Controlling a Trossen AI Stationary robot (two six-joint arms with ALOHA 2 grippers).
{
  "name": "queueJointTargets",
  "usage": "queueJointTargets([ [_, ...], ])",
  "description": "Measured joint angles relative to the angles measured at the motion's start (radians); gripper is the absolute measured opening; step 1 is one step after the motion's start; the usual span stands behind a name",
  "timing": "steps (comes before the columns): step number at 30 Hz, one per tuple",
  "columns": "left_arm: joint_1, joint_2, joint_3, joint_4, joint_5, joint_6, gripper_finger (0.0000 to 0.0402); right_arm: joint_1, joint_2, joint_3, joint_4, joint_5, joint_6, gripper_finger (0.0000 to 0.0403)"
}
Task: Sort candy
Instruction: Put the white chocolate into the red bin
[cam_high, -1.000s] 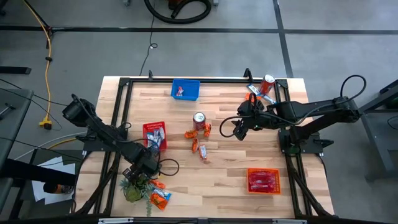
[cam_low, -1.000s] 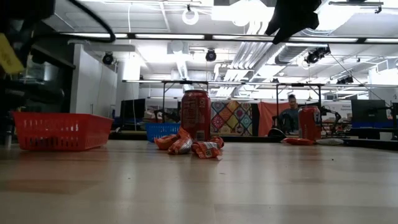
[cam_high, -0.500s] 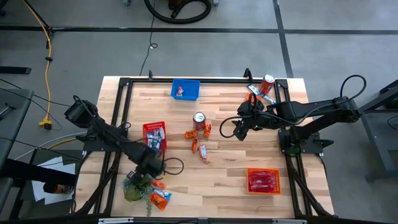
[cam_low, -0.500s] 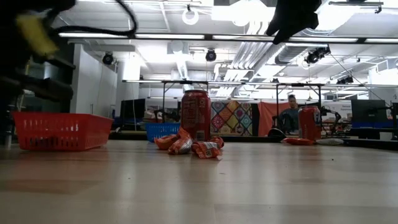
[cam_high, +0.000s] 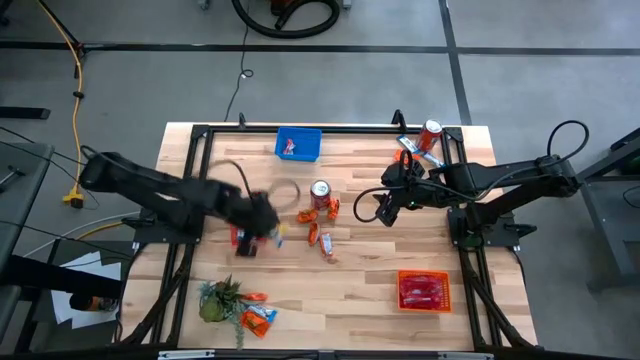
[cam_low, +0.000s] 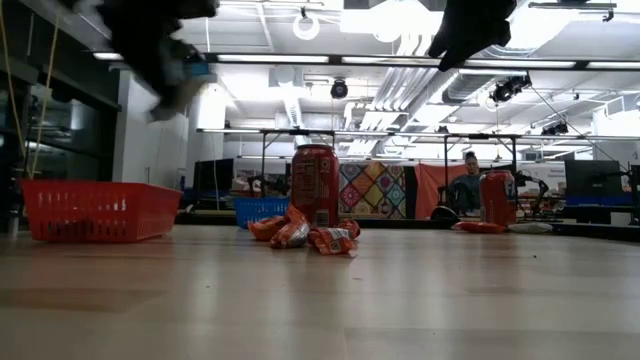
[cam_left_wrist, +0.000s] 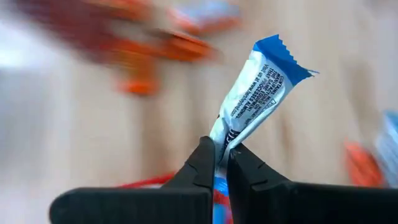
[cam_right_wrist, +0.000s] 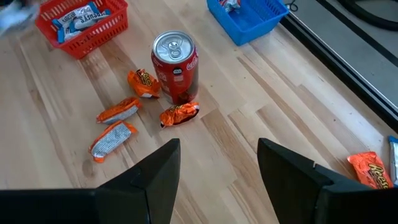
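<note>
One blue-and-white candy packet with unreadable small print in left gripper.

The light wooden surface carries a red basket, a blue basket, an orange basket, two drink cans, a small plant, and candy packets scattered mid-surface, beside the plant and near the far can.

Pale matt wood table, shiny metal can, plastic mesh basket, seemingly glossy crinkled candy wrapper.
</note>
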Motion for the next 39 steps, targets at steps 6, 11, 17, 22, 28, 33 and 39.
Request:
queueJointTargets([
  [6, 0.127, -0.142, -0.055, -0.013, -0.137, -0.356, 0.0, 0.0, 0.0, 0.0, 0.001, 0.012, -0.008, 0.0209],
  [11, 0.11, -0.214, -0.192, -0.026, -0.14, -0.695, 0.0, 0.0, 0.0, 0.0, 0.001, 0.011, -0.01, 0.0209],
  [17, 0.011, -0.228, -0.346, -0.024, -0.137, -1.053, 0.0, 0.0, 0.0, 0.0, 0.002, 0.011, -0.009, 0.0209],
  [22, -0.044, -0.228, -0.365, -0.028, -0.189, -1.21, 0.0001, 0.0, 0.0, 0.0, 0.002, 0.011, -0.01, 0.0209],
  [28, -0.048, -0.228, -0.365, -0.059, -0.258, -1.347, 0.0001, 0.0, 0.0, 0.0, 0.002, 0.011, -0.008, 0.0209],
  [33, -0.048, -0.228, -0.365, -0.06, -0.271, -1.392, 0.0001, 0.0, 0.0, 0.0, 0.003, 0.01, -0.007, 0.0209],
  [39, -0.048, -0.227, -0.365, -0.069, -0.271, -1.436, 0.0001, 0.0, 0.0, 0.0, 0.003, 0.01, -0.007, 0.0209],
])
